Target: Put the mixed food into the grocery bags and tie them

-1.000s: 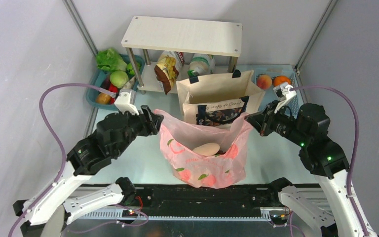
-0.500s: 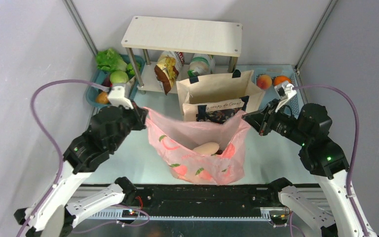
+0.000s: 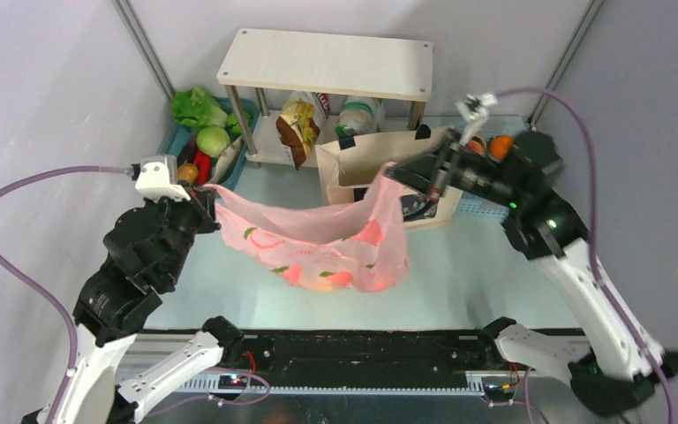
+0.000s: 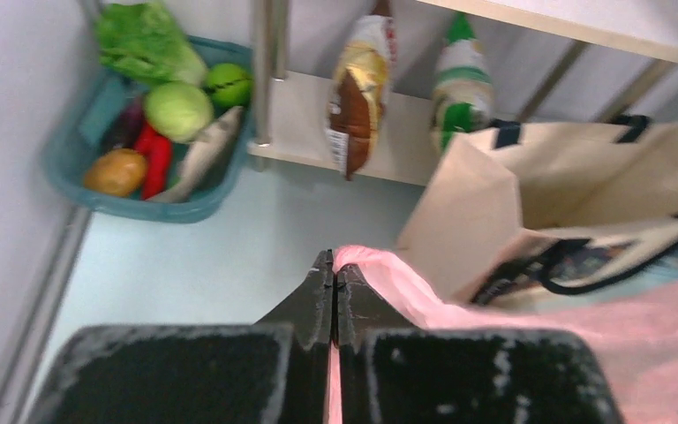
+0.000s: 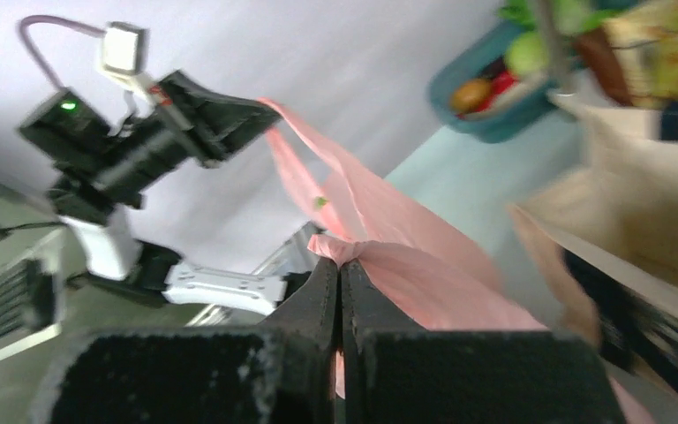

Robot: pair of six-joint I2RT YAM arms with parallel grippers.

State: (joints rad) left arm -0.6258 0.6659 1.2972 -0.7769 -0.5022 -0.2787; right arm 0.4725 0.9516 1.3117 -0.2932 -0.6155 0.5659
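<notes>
Pink plastic bag (image 3: 318, 252), stretched now into a long sagging sling over the middle of the tabletop (image 3: 468, 265), no longer the upright open pouch of a second ago. Hangs between the two grippers, one handle in each.

Left gripper (image 3: 212, 199): jaws pressed together on the bag's left handle, wide open beside it a second ago. Drawn since then toward the left edge of the tabletop, near the teal basket (image 4: 124, 205).

Right gripper (image 3: 399, 173): clamped on the right handle as before, but lifted and swung toward the far edge. Now in front of the canvas tote (image 3: 353, 163), covering part of its floral panel.

In both wrist views, thin pink film pinched between closed fingertips.

Pale oval item, seen in the bag's mouth earlier, no longer in sight; mouth pulled nearly flat. Cannot tell whether the bag's bottom touches the tabletop.

Tote, shelf (image 3: 327, 62) and crisp packet (image 3: 298, 128) unchanged at the far edge.
</notes>
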